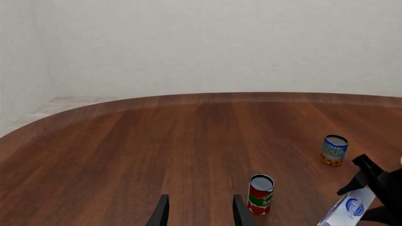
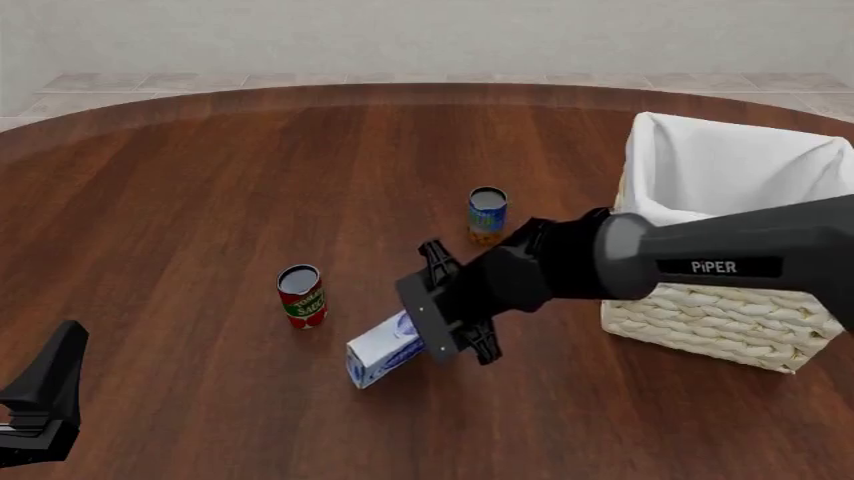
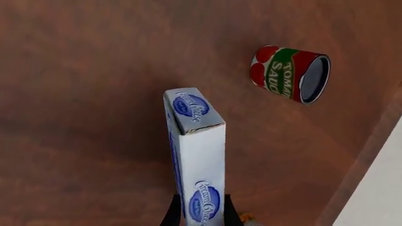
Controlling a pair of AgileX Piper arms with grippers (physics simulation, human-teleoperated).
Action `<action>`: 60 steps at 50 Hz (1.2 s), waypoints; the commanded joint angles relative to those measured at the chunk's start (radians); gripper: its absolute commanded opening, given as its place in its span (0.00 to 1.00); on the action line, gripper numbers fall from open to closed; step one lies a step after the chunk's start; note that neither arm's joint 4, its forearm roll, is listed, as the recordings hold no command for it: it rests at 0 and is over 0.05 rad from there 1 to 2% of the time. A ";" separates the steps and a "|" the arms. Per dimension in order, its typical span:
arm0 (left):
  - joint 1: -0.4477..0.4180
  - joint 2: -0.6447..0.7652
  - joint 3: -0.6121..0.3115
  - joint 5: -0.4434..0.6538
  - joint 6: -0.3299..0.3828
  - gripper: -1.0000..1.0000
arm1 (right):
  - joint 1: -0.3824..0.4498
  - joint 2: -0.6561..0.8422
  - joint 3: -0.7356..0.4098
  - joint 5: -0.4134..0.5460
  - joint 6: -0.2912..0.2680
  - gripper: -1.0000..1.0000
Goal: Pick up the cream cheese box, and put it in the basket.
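A round brown wooden table (image 2: 200, 200) fills the scene. The cream cheese box (image 2: 384, 350), white with blue oval logos, is lifted clear of the tabletop and tilted, one end pointing away from the arm. The right gripper (image 2: 430, 340) has its two dark fingers (image 3: 172, 217) closed on the narrow sides of the box's near end, seen in the right wrist view as black tips pressed against the cardboard.

Measured from the box: a red and green tomato sauce can (image 2: 302, 295) stands upright just to its left and slightly farther back. A blue and yellow soup can (image 2: 487, 215) stands upright beyond the box, a little to its right. The basket (image 2: 694, 310), cream woven wicker with a white cloth lining, sits well to the right of the box, behind the right arm.

The left gripper (image 1: 199, 212) hovers far to the left of the box, jaws parted and holding nothing.
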 commanded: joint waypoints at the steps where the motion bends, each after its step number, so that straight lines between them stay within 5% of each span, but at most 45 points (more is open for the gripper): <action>1: 0.000 0.000 0.000 0.000 0.000 1.00 | 0.030 0.010 -0.013 -0.008 0.038 0.00; 27: 0.000 0.000 0.000 0.000 0.000 1.00 | 0.154 -0.147 -0.089 0.112 0.307 0.00; 35: 0.000 0.000 0.000 0.000 0.000 1.00 | 0.203 -0.195 -0.164 0.152 0.465 0.00; 38: 0.000 0.000 0.000 0.000 0.000 1.00 | 0.191 -0.228 -0.119 0.114 0.445 0.00; 60: 0.000 0.000 0.000 0.000 0.000 1.00 | 0.180 -0.404 -0.187 0.077 0.852 0.00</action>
